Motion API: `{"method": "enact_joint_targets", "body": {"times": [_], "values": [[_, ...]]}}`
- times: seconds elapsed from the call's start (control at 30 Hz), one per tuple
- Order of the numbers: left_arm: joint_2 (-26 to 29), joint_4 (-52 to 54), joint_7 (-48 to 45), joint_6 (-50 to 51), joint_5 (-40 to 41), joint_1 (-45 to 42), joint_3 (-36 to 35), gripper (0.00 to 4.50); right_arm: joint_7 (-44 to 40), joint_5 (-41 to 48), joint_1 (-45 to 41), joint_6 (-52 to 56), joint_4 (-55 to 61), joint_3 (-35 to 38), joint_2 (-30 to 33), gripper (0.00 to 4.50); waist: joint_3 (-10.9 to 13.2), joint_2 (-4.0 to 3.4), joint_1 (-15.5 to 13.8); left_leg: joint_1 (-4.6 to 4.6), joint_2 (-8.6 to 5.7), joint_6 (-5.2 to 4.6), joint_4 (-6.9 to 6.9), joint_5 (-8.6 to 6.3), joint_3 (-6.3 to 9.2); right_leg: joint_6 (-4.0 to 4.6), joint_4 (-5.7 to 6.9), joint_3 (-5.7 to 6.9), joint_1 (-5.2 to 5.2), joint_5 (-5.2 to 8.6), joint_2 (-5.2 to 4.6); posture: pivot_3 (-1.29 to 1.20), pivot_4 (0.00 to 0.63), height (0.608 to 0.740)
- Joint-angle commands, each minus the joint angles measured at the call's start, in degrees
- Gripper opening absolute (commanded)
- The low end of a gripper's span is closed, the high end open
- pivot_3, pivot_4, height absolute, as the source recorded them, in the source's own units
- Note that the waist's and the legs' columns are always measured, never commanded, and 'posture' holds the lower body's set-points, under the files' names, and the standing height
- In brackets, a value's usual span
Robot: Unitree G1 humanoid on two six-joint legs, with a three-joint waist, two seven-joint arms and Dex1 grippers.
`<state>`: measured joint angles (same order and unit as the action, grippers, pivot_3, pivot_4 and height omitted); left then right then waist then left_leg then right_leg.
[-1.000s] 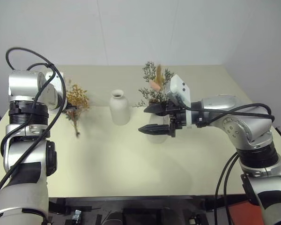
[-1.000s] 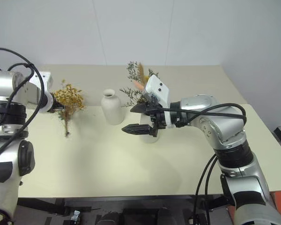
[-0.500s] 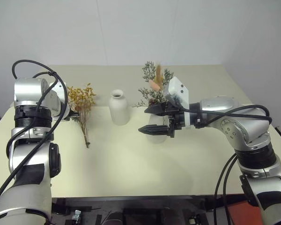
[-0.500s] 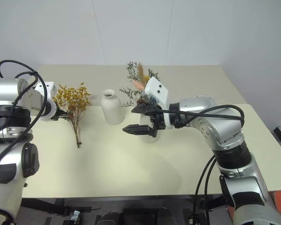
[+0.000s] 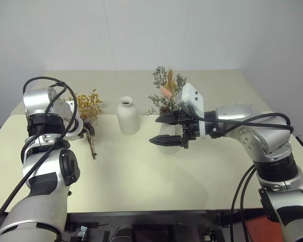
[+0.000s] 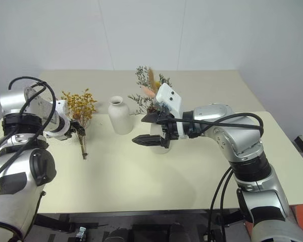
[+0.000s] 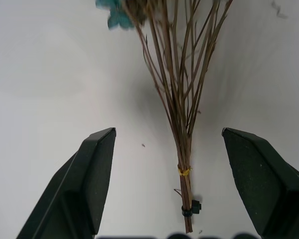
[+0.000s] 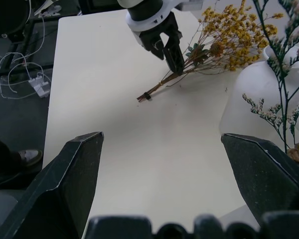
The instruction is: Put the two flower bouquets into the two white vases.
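Observation:
The yellow-orange bouquet point(image 5: 89, 107) lies flat on the table to the left of the bottle-shaped white vase point(image 5: 128, 116), with its blossoms toward the wall. My left gripper point(image 5: 89, 132) stands open over its thin brown stems point(image 7: 182, 149), which run between the fingers untouched. The grey-green bouquet point(image 5: 166, 92) with its pinkish plume stands in the cone-shaped white vase point(image 5: 164, 143). My right gripper point(image 5: 167, 130) hangs open and empty in front of that vase, partly hiding it. The right wrist view shows the left gripper point(image 8: 168, 47) over the yellow-orange bouquet point(image 8: 224, 42).
The cream table point(image 5: 141, 176) ends at a front edge close to me, and a white wall stands behind it. Beyond the table's front edge, cables point(image 8: 25, 64) lie on a dark floor.
My left gripper came down with the yellow-orange bouquet, laid it on the table and opened. The right arm kept still.

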<state>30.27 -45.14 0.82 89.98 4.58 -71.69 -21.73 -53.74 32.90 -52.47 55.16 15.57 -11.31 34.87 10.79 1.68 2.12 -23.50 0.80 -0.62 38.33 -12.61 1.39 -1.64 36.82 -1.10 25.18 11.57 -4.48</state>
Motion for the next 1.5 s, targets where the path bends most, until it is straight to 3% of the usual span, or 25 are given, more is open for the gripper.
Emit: {"method": "enact_joint_targets", "body": {"times": [0.03, 0.13, 0.47, 0.77, 0.97, 1.17, 1.37, 1.5], "values": [[-0.5, -4.2, 2.1, -5.6, -0.4, -1.7, -1.9, 3.70, -0.2, 0.4, -0.1, -1.3, 1.0, 1.4, -0.1, 4.50, 0.0, 0.00, -0.1, 0.00, 0.00, 0.00, 0.00, 0.00, 0.00, 0.00, 0.00, 0.00, 0.00, 0.00, 0.00, 0.00, 0.150, 0.740], [-1.4, -8.1, 3.0, -10.3, 0.0, -2.6, -1.8, 3.08, -0.1, 0.6, -0.1, -1.1, 1.1, 1.6, -0.2, 4.50, 0.0, 0.01, -0.2, 0.00, -0.01, 0.01, 0.00, 0.00, 0.00, 0.00, 0.00, 0.00, 0.00, 0.00, -0.02, 0.00, 0.150, 0.740], [-1.1, -13.8, 1.9, -14.7, 0.6, -5.2, 0.4, 0.02, 0.8, 1.1, 1.2, 0.0, 2.6, 2.5, 0.4, 4.50, 0.0, 0.01, -0.4, -0.02, -0.01, 0.02, 0.00, 0.00, -0.01, 0.00, -0.01, 0.02, 0.00, -0.01, -0.01, 0.00, 0.150, 0.740], [0.7, -11.6, -4.0, -14.1, 0.4, -4.7, 5.2, 0.02, 0.7, 1.2, 1.4, -0.3, 2.3, 2.3, 0.9, 4.50, 0.0, 0.01, -0.3, -0.02, -0.01, 0.03, 0.00, 0.00, -0.01, 0.00, -0.02, 0.02, 0.00, -0.01, 0.00, 0.00, 0.150, 0.740], [2.0, -1.4, -6.2, -21.4, -0.7, -3.6, 9.4, 0.02, 0.9, 1.0, 1.6, -0.8, 2.1, 2.4, 0.7, 4.50, 0.0, 0.01, -0.4, -0.03, -0.01, 0.04, -0.01, 0.01, 0.00, 0.00, -0.03, 0.02, 0.00, -0.01, -0.01, 0.00, 0.150, 0.740], [3.1, 12.3, -14.2, -29.6, 1.3, 0.6, 13.4, 0.02, 1.6, 0.5, 0.8, -0.9, 1.0, 1.8, -0.4, 4.50, 0.0, 0.01, -0.5, -0.03, -0.01, 0.07, -0.02, 0.02, -0.01, 0.00, -0.03, 0.02, 0.00, -0.01, -0.02, 0.00, 0.150, 0.740], [3.5, 22.0, -21.7, -37.8, 5.6, 5.4, 11.1, 0.02, 6.7, 1.2, -3.5, 4.2, -0.2, 1.9, -5.2, 4.50, 0.0, 0.01, -0.2, -0.01, 0.02, 0.08, -0.02, 0.03, -0.02, 0.01, 0.01, -0.01, 0.03, -0.01, 0.00, 0.00, 0.150, 0.740], [4.5, 23.4, -27.6, -41.9, 8.9, 6.5, 9.8, 0.02, 13.9, 1.0, -8.9, 10.3, -3.1, 2.6, -11.8, 4.50, 0.0, 0.01, 0.1, -0.02, 0.03, 0.08, -0.02, 0.03, -0.01, 0.02, 0.02, -0.01, 0.04, -0.02, 0.01, 0.00, 0.150, 0.740]]}}
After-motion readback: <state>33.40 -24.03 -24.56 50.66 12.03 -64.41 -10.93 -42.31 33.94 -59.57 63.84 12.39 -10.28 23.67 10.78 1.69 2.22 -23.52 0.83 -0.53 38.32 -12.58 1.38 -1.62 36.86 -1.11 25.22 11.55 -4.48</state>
